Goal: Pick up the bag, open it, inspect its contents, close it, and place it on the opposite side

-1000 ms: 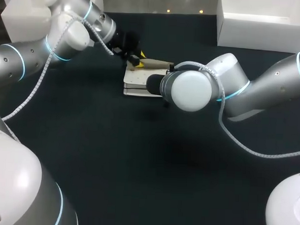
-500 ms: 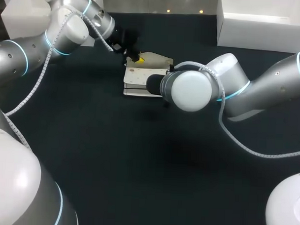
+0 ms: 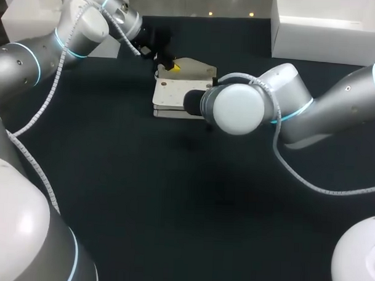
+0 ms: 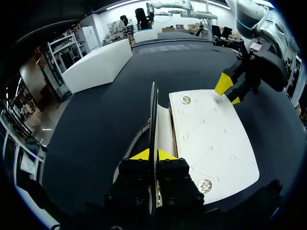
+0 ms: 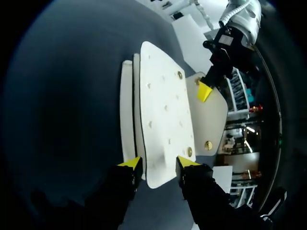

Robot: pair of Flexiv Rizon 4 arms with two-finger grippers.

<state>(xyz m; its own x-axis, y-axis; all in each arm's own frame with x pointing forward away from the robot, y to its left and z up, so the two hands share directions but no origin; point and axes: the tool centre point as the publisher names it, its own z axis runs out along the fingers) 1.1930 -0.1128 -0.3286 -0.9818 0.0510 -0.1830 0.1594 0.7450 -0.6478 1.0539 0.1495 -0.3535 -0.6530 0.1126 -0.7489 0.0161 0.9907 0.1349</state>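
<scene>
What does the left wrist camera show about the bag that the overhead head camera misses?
Only the left wrist view shows the left pincer shut on the flap, which is seen edge-on. It also shows two snaps on the bag and the right pincer at its far edge. Only the head view shows the left arm and right arm coming in from the sides, the right arm hiding its own pincer. Both show the white bag on the dark table, flap raised.
</scene>
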